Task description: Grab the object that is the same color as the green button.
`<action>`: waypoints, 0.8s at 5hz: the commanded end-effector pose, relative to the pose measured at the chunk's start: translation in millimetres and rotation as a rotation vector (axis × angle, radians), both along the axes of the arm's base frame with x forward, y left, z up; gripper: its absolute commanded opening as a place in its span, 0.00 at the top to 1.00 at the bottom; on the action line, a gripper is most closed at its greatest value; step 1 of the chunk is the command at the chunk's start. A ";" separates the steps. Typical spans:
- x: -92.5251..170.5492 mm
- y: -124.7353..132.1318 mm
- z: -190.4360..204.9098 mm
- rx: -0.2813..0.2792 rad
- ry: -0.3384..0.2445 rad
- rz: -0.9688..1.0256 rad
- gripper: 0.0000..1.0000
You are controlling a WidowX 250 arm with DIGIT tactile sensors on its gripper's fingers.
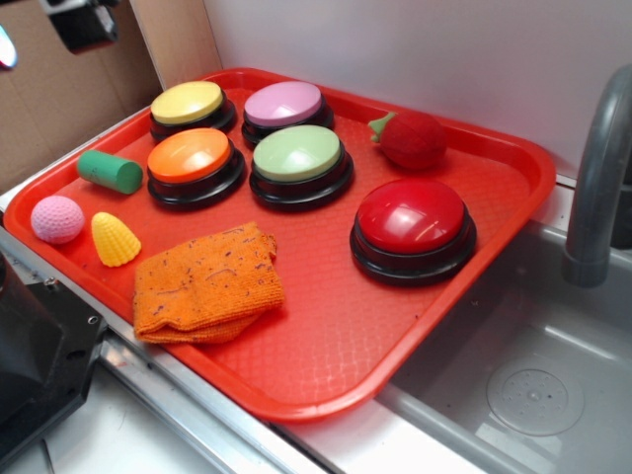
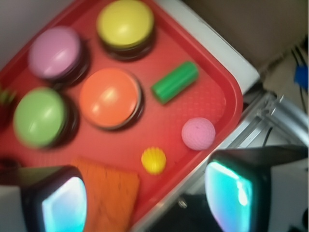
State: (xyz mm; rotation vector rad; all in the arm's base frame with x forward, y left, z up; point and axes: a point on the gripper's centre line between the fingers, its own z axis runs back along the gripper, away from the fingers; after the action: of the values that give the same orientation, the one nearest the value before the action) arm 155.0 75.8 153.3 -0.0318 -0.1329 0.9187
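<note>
The small green cylinder (image 1: 111, 172) lies on its side on the red tray (image 1: 326, 346), left of the orange button; it also shows in the wrist view (image 2: 175, 81). The pale-green button (image 1: 297, 154) stands in the tray's middle and shows at the left of the wrist view (image 2: 39, 117). My gripper (image 2: 147, 203) is open and empty, high above the tray's near-left edge. Its fingers (image 2: 65, 205) stand wide apart, over the orange cloth and the tray rim. Only a dark finger and the other finger's bright tip show at the top left of the exterior view (image 1: 84, 25).
On the tray are the orange button (image 1: 190, 156), yellow button (image 1: 188, 103), pink button (image 1: 283, 104), large red button (image 1: 411, 217), red strawberry toy (image 1: 410, 139), pink ball (image 1: 57, 218), yellow corn toy (image 1: 115, 240) and orange cloth (image 1: 205, 283). A sink and grey faucet (image 1: 597, 178) are at the right.
</note>
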 end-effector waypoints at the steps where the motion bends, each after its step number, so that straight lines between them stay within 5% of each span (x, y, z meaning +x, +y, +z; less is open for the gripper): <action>1: 0.9 53.8 -48.8 0.137 0.028 0.434 0.00; 4: 3.8 78.7 -101.6 0.166 0.003 0.566 0.00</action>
State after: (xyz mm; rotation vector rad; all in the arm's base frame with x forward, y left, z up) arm 173.4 146.5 43.6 0.1716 -0.1843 1.4317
